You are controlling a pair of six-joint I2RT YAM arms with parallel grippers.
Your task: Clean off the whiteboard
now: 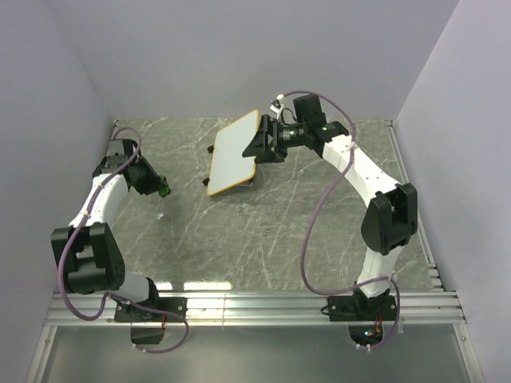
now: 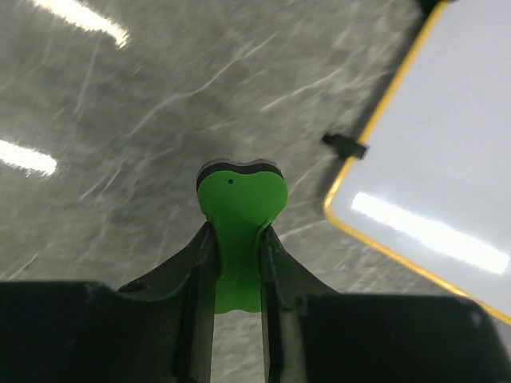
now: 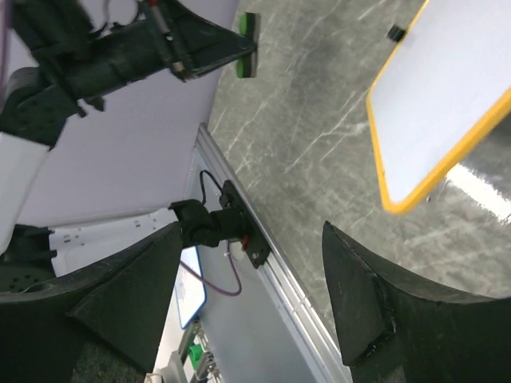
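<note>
No text can be read anywhere; faint marks on the white sheet (image 3: 104,233) are too small.

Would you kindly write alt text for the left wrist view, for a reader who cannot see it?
The left gripper pinches a green eraser between its fingers over a grey marbled table; a blank, yellow-framed whiteboard fills the right side.

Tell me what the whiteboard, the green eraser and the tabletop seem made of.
Whiteboard: glossy white panel, mirroring a light strip; thin orange-yellow frame, likely plastic. Green eraser: matte moulded plastic, with a dark layer at its tip, possibly felt. Tabletop: grey, white-veined, shiny marble look; real stone or printed laminate, cannot tell.
</note>
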